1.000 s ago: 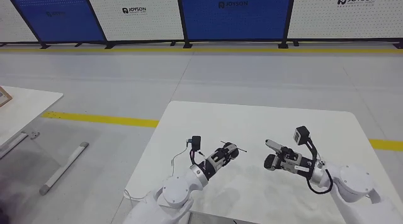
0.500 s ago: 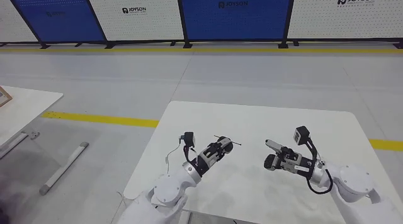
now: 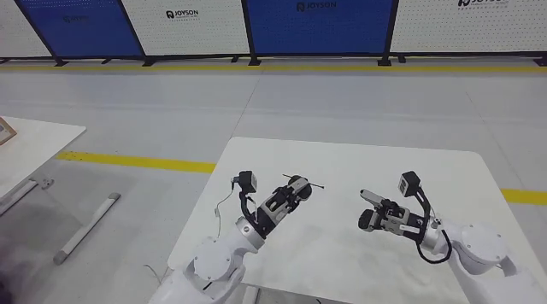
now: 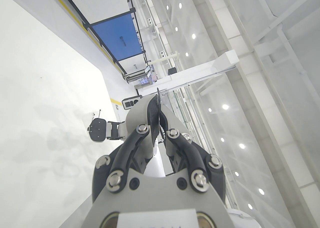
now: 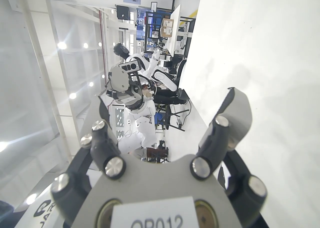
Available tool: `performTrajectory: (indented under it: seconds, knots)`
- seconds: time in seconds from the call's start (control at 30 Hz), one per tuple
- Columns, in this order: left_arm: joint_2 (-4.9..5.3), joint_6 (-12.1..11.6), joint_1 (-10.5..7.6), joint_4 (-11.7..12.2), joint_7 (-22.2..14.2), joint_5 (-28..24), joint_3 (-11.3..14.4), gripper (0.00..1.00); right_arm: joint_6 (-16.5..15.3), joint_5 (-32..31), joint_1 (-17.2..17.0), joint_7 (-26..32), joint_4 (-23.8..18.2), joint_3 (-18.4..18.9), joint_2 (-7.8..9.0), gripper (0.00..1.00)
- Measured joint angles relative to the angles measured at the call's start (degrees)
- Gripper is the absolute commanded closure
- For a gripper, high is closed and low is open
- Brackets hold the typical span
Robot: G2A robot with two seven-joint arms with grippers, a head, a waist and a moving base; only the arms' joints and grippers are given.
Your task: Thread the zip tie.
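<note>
In the top view the left gripper [image 3: 297, 188] sits a little left of centre in the lower half of the frame, raised over the white table [image 3: 359, 154]. Its 2 fingers are closed on the zip tie [image 3: 314, 185], a thin black strip that runs out past the fingers and slants toward the right of the frame. In the left wrist view the left gripper [image 4: 158, 108] has its pads pressed together on the zip tie [image 4: 158, 96], and the narrow end sticks out beyond the fingertips. The right gripper [image 3: 367, 207] is right of centre in the lower part of the top view, well apart from the left one, its fingers spread. In the right wrist view the right gripper [image 5: 166, 100] has its 2 fingers [image 5: 236, 111] wide apart, facing the left gripper farther off
</note>
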Motion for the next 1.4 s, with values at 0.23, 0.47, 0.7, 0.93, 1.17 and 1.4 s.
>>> performTrajectory:
  seconds: [0.23,0.47,0.7,0.93,1.17,1.4]
  knots:
    - [-0.22,-4.5,-0.01,-2.5,-1.7,-5.4,-0.8,1.00,0.0,0.0,0.0,0.0,0.0,0.0,0.00,0.00]
    - [-0.37,-11.0,1.99,-8.0,-0.7,-6.1,-3.3,1.00,0.0,0.0,0.0,0.0,0.0,0.0,0.00,0.00]
    - [-0.64,-11.0,2.11,-9.1,4.0,-3.0,-3.9,1.00,0.0,0.0,0.0,0.0,0.0,0.0,0.00,0.00]
    - [-0.73,-9.0,1.53,-6.8,3.1,-0.1,-3.0,1.00,0.0,0.0,0.0,0.0,0.0,0.0,0.00,0.00]
    - [-0.51,-1.8,1.47,-3.1,0.1,6.5,-1.7,1.00,0.0,0.0,0.0,0.0,0.0,0.0,0.00,0.00]
    - [-0.35,-0.2,1.86,1.8,-1.8,11.6,-0.4,1.00,0.0,0.0,0.0,0.0,0.0,0.0,0.00,0.00]
